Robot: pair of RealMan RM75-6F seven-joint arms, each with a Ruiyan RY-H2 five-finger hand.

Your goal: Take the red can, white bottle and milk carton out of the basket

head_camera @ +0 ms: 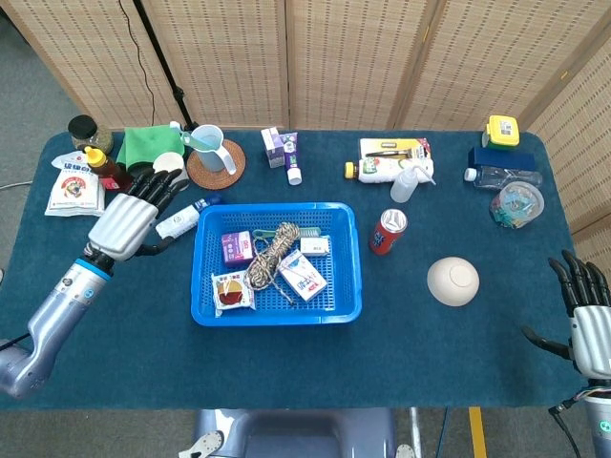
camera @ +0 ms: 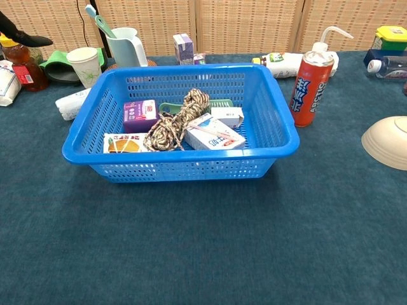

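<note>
The red can (camera: 311, 88), with white lettering too angled to read surely, stands on the surface just beside the right wall of the blue basket (head_camera: 277, 310). The white bottle (head_camera: 184, 218) lies on its side just left of the basket, under the spread fingers of the left robot hand (head_camera: 131, 222), which holds nothing. A small carton (head_camera: 302, 275) with unreadable print lies inside the basket beside a coil of rope (head_camera: 268, 257). The right robot hand (head_camera: 589, 320) hangs spread and empty at the surface's near right corner.
</note>
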